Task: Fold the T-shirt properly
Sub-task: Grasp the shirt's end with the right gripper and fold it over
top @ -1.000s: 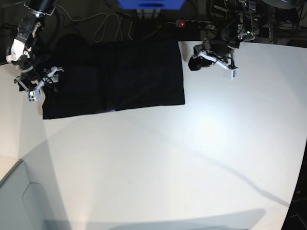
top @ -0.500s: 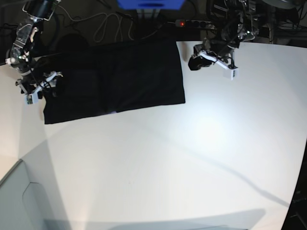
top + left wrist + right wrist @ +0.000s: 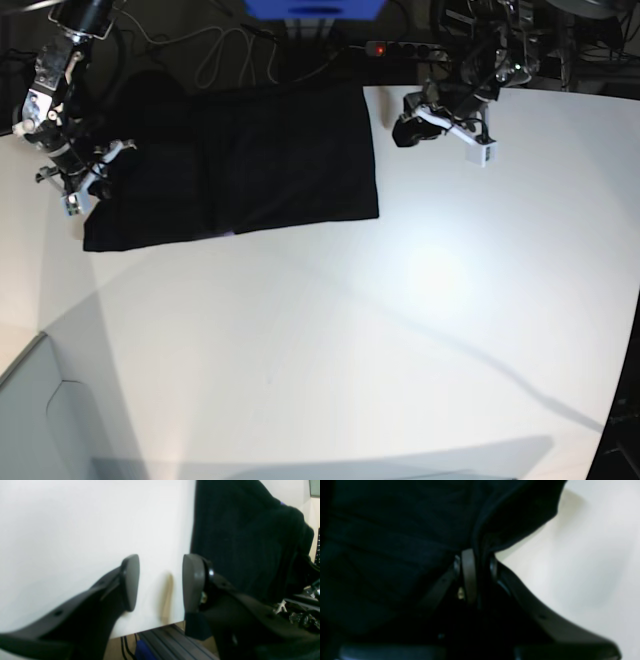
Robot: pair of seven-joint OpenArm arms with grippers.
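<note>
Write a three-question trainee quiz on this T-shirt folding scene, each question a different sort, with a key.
1. True or false: the right claw is shut on an edge of the T-shirt.
2. Multiple choice: the left claw is A) gripping the shirt, B) open over the bare table beside the shirt, C) out of view.
3. Fill in: the visible side of the shirt in the base view is plain ____.

Key: 1 true; 2 B; 3 black.
</note>
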